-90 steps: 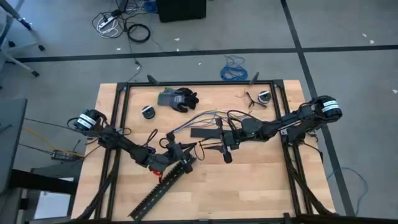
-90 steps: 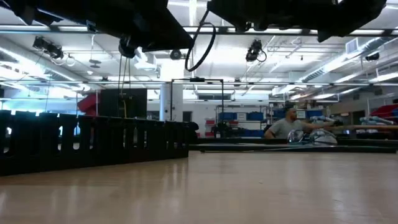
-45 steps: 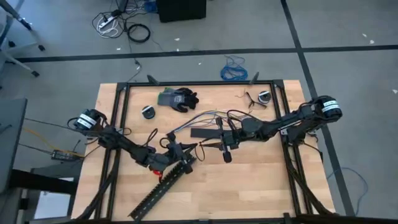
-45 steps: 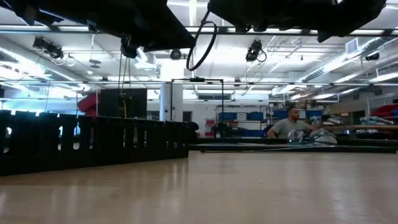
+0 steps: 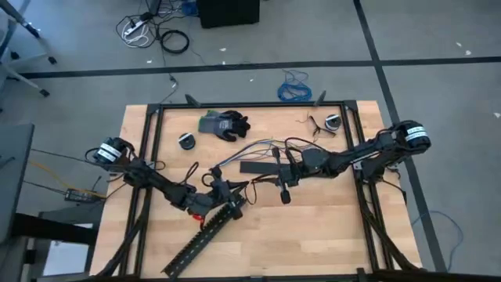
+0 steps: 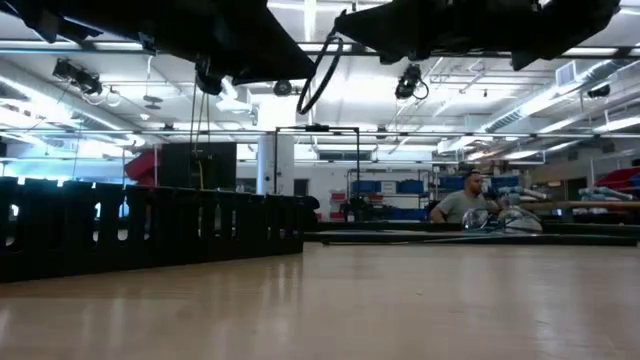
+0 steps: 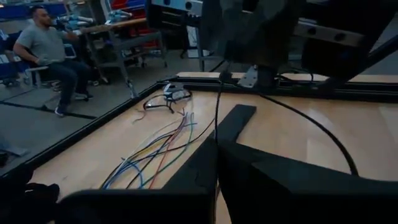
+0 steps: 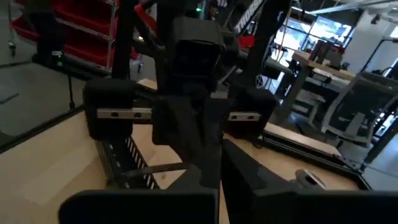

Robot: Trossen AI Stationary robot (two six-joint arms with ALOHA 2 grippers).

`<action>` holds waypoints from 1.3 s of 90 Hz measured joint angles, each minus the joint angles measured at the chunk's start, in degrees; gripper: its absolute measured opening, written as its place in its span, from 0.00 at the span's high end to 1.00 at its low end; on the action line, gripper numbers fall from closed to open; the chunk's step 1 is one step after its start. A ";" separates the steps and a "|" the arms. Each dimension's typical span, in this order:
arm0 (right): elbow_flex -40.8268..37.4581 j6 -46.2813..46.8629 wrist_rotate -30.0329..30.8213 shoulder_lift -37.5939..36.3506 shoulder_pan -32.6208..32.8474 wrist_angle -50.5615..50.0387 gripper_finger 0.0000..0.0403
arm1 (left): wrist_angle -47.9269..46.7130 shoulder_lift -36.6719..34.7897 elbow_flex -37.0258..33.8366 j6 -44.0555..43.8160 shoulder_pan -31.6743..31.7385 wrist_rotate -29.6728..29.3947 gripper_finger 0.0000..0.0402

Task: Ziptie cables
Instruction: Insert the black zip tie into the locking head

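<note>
Both arms reach in toward the middle of the wooden table (image 5: 313, 235). The left gripper (image 5: 221, 192) sits just above the upper end of a long black slotted strip (image 5: 205, 233) that runs diagonally toward the table's near edge. Its fingers (image 7: 205, 168) look pressed together with only a thin seam between them; whether anything is pinched there I cannot tell.

The right gripper (image 5: 280, 182) faces it from close by, just beside a flat black strip (image 5: 257, 167). Its fingers (image 8: 208, 165) also appear drawn together.

The cables (image 5: 252, 148), a loose fan of thin coloured wires, lie on the table just behind the two grippers, spreading from the flat strip toward the far edge; neither gripper is touching them that I can see. From the left wrist they (image 7: 152, 152) trail across the wood.

A dark glove (image 5: 225, 124) lies near the far edge. Off the table, a person (image 7: 53, 53) sits at a bench.
</note>
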 joint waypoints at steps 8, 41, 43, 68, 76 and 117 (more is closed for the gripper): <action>0.00 0.19 -0.06 0.00 0.00 -0.02 1.00 | 0.04 0.00 0.00 0.01 0.13 1.60 1.00; 0.00 2.52 -1.05 0.04 0.02 -2.06 1.00 | -2.43 0.00 0.00 -0.20 2.52 5.31 0.86; 0.00 2.84 -1.14 0.04 0.02 -2.62 1.00 | -2.19 0.00 0.00 -0.28 2.60 5.76 0.84; 0.00 3.78 0.26 0.04 0.13 -7.24 1.00 | 2.49 -0.02 0.02 -0.19 2.60 9.37 0.69; 0.00 3.76 0.32 0.04 0.13 -6.63 1.00 | 2.48 -0.02 0.02 -0.23 2.83 9.68 0.68; 0.00 3.87 -0.12 0.04 1.01 -6.97 1.00 | 3.04 -0.02 0.02 -0.49 5.55 13.35 0.68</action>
